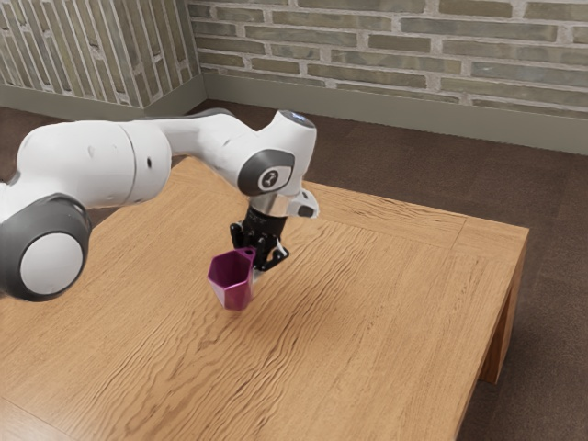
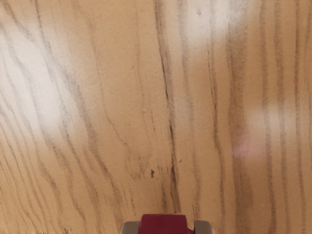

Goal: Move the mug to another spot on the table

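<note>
A purple faceted mug sits near the middle of the wooden table, slightly tilted, with its open mouth facing up. My black gripper comes down from above on the mug's far side and is shut on its handle. In the wrist view a magenta piece of the mug lies at the picture's lower edge between two grey fingertips. I cannot tell whether the mug's base touches the wood or hangs just above it.
The tabletop's right edge and a leg drop to a dark floor. A brick wall runs behind the table. My white arm covers the table's left part.
</note>
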Controlling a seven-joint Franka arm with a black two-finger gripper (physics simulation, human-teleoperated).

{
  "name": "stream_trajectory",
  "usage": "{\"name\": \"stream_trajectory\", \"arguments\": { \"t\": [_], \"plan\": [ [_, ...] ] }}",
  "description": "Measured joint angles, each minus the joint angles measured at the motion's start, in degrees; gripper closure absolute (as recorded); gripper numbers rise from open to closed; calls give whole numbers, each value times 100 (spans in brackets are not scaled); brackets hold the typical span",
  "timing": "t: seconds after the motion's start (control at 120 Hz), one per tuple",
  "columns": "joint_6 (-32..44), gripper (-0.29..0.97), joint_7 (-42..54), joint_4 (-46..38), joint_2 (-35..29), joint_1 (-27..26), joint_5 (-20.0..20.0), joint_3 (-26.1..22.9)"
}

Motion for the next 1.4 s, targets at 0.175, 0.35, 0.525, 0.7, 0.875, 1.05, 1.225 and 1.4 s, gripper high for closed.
{"name": "stream_trajectory", "arguments": {
  "t": [0.175,0.35,0.525,0.7,0.875,1.05,1.225,1.4],
  "plan": [
    [-694,73,-35,452,291,371,-234,-117],
    [-1013,73,153,857,458,665,-589,-139],
    [-1142,74,352,1261,753,839,-882,-110],
    [-1184,75,502,1457,1104,961,-943,-100],
    [-1184,75,615,1482,1270,972,-956,-82],
    [-1177,72,699,1483,1301,972,-974,-79],
    [-1144,60,761,1483,1322,971,-1027,-102],
    [-1088,51,807,1484,1373,976,-1067,-106]
  ]
}}
